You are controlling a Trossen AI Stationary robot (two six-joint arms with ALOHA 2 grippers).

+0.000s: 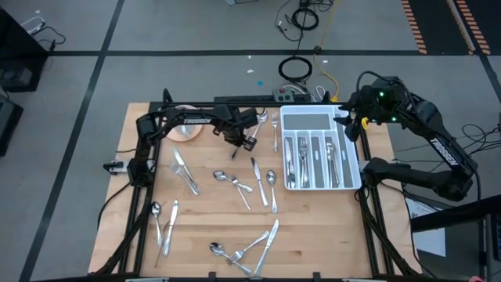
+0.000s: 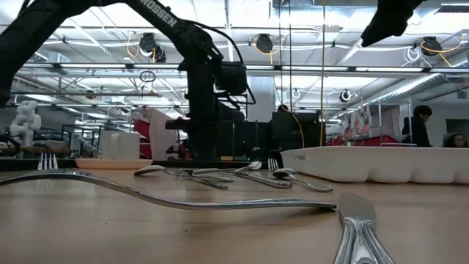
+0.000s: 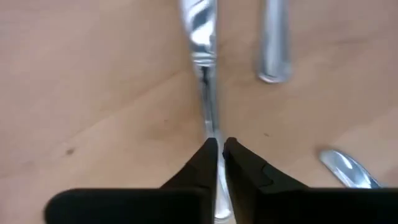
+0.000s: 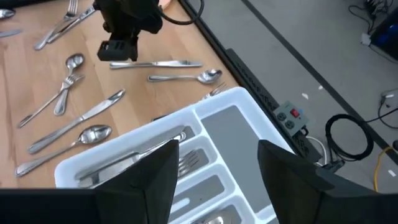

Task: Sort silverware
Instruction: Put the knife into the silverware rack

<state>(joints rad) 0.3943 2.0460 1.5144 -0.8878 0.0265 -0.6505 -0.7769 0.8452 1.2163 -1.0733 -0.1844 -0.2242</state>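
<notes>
Several pieces of silverware (image 1: pixel 235 182) lie loose on the wooden table, and more lie in the white tray (image 1: pixel 356 160) at the far right. My left gripper (image 3: pixel 219 144) points down over the far middle of the table, nearly shut and empty above a knife (image 4: pixel 158 63). The knife's blade (image 3: pixel 199 28) points away from the fingers. My right gripper (image 4: pixel 214 180) hangs open high above the tray's far end with nothing between its fingers. My left gripper has the knife's slim handle (image 3: pixel 210 118) below its two fingers (image 3: pixel 193 171), coming from above with the fingers pointing down. The handle lies on the table below the narrow gap between them. The blade end rests on the table too.
A pink saucer (image 1: pixel 186 131) stands at the far left. A spoon (image 4: pixel 186 77) and a fork (image 4: pixel 214 92) lie between my left gripper and the tray. More forks, spoons and knives (image 1: pixel 246 247) are scattered over the near half of the table.
</notes>
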